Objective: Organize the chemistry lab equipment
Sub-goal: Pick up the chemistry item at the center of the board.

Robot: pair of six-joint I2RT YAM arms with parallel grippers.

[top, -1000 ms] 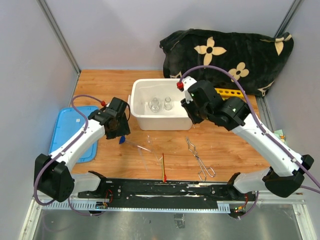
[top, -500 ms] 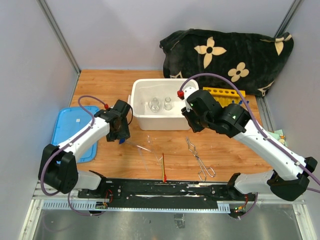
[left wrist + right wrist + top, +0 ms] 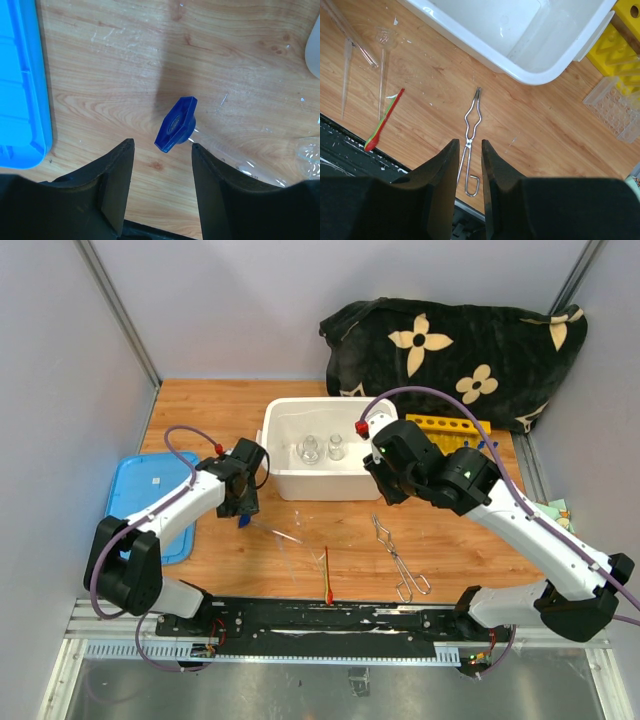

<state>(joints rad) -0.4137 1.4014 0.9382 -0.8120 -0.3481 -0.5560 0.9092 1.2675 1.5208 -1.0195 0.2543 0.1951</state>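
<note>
A blue-capped clear tube (image 3: 176, 124) lies on the wooden table (image 3: 460, 540); in the top view it is the tube (image 3: 262, 529) left of centre. My left gripper (image 3: 162, 146) hangs open just over its cap, one finger on each side, touching nothing. My right gripper (image 3: 469, 144) hovers high above the metal tongs (image 3: 470, 145), jaws a narrow gap apart and empty. From above, the tongs (image 3: 398, 560) lie front right and the red-tipped stick (image 3: 328, 580) at the front edge. Two small glass beakers (image 3: 322, 449) stand in the white tub (image 3: 290, 482).
A yellow holed rack (image 3: 450, 426) and a clear plastic rack (image 3: 615, 112) sit right of the tub. The blue lid (image 3: 140, 500) lies at the far left, the black flowered cloth (image 3: 450, 350) at the back right. Thin clear rods (image 3: 381, 75) lie near the stick.
My left gripper moved down over the tube's cap and its jaws narrowed a little. The right arm shifted slightly toward the front, uncovering more of the yellow rack, then held still.
</note>
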